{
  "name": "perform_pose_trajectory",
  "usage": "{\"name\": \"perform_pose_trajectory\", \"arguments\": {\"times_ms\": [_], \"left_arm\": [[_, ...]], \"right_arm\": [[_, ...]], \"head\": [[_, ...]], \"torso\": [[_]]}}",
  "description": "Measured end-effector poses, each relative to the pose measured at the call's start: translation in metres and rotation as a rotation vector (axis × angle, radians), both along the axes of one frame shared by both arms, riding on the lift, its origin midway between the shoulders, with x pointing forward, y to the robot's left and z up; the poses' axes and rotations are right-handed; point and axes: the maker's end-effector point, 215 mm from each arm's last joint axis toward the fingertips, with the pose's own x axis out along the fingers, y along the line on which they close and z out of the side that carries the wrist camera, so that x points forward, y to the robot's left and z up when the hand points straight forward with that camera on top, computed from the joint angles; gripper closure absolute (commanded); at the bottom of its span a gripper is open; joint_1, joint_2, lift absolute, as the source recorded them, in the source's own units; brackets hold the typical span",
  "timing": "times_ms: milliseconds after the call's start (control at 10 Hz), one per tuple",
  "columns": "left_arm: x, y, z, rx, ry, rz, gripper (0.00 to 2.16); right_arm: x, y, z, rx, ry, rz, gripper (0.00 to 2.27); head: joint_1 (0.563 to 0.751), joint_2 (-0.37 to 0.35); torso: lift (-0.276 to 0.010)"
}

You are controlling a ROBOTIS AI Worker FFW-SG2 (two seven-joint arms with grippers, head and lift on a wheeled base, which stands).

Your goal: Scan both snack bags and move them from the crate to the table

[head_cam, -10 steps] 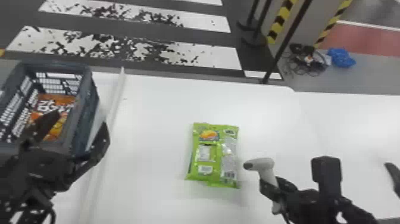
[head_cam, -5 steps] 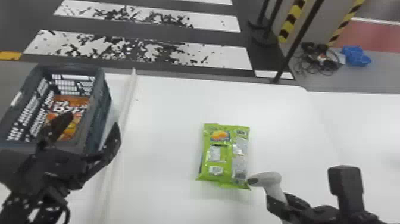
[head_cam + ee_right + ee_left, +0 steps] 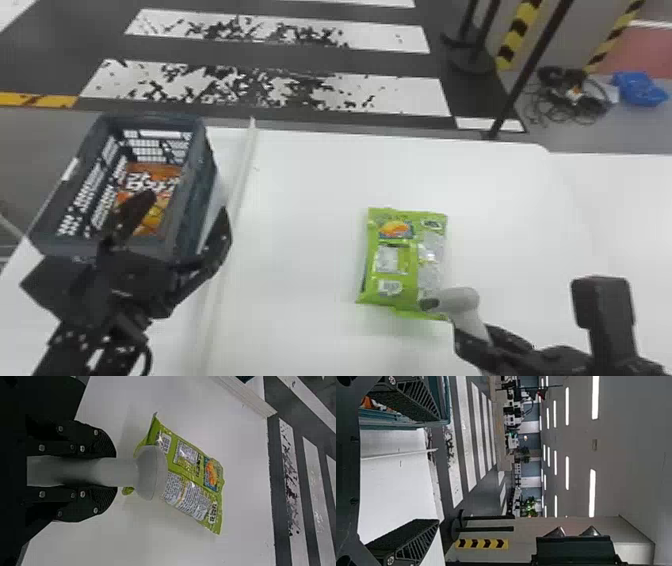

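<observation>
Now the right gripper's (image 3: pixel 482 336) jaws grip a scanner (image 3: pixel 460 301) near the green bag (image 3: pixel 406 260), while the left gripper's (image 3: pixel 187 207) gape by the crate (image 3: pixel 201 165).

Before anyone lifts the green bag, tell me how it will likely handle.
The green bag will probably flex, since its thin wrapper looks creased. The shiny surface may be slippery to grip. Lying flat, it seems unlikely to roll.
</observation>
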Motion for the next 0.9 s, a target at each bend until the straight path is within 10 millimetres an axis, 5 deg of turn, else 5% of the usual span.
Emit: {"name": "perform_pose_trajectory", "arguments": {"times_ms": [400, 900], "left_arm": [[-0.001, 0.000, 0.000, 0.000, 0.000, 0.000, 0.08], [-0.002, -0.001, 0.000, -0.004, 0.000, 0.003, 0.08]], "right_arm": [[0.010, 0.003, -0.021, -0.001, 0.021, -0.003, 2.25], [0.015, 0.003, -0.017, -0.006, 0.009, -0.003, 2.25]], "head": [[0.695, -0.044], [0.695, -0.045]], "torso": [[-0.088], [-0.088]]}}
